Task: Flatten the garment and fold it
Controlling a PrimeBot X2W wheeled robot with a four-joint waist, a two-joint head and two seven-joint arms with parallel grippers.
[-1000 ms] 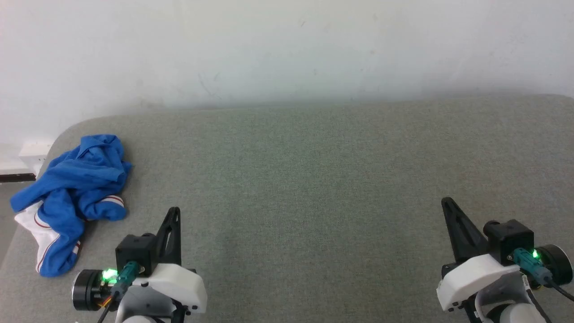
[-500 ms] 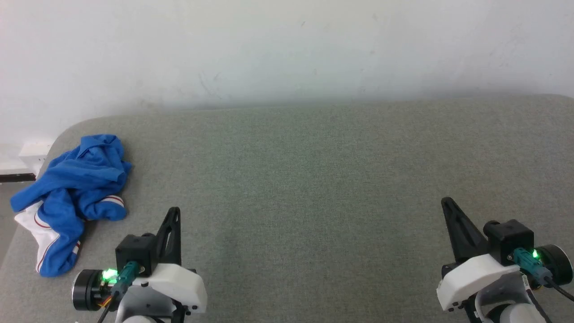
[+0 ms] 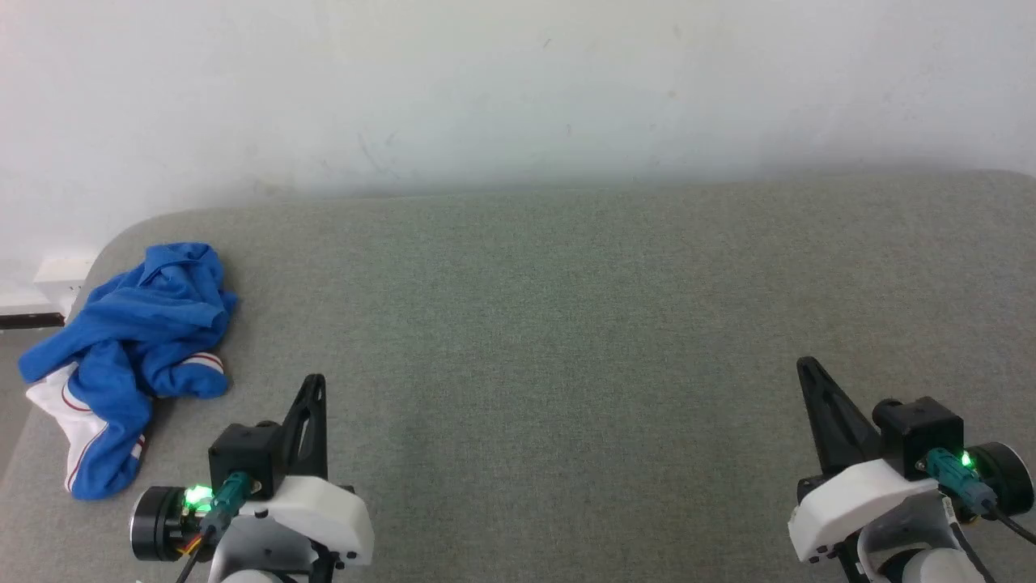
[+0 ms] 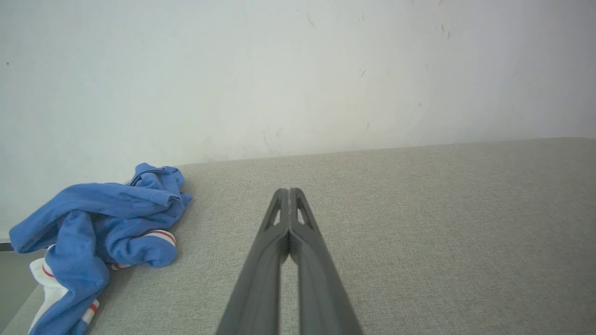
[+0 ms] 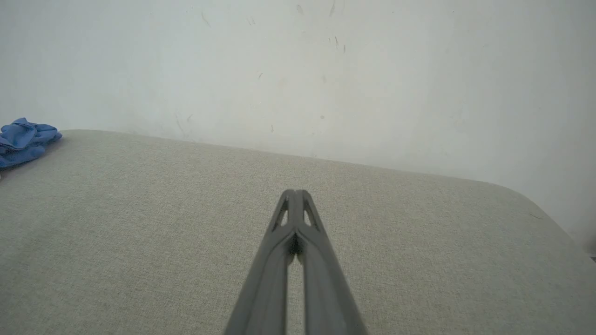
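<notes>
A pale, scuffed wall (image 3: pixel 518 81) runs behind a broad table covered in grey woven fabric (image 3: pixel 566 324), its far corners rounded, seen from the robot's head camera. The garment (image 3: pixel 129 348), a royal-blue jersey T-shirt, lies in a crumpled heap at the table's far-left corner, bunched and folded over itself. White sleeve fabric edged with thin red stripes shows at the near end of the heap, where it reaches the table's left edge. The rest of the grey cloth lies flat in front of both arms.

The left gripper (image 3: pixel 314 380) hovers at the lower left, its two long dark fingers pressed together and holding nothing. It sits near the shirt, to the shirt's right and closer to the robot, with a strip of grey fabric between them and no contact. The left wrist camera shows the same fingers meeting at their tips, with the blue heap off to that view's left. The right gripper (image 3: pixel 804 364) hovers at the lower right, well apart from the shirt, and its fingers are likewise drawn tight together and empty. In the right wrist view a scrap of the blue fabric shows at the far left edge.

A small green light (image 3: pixel 194 495) glows on the left wrist and another (image 3: pixel 965 459) on the right wrist. A small white fitting (image 3: pixel 61 275) sits on the wall beyond the table's left corner.
</notes>
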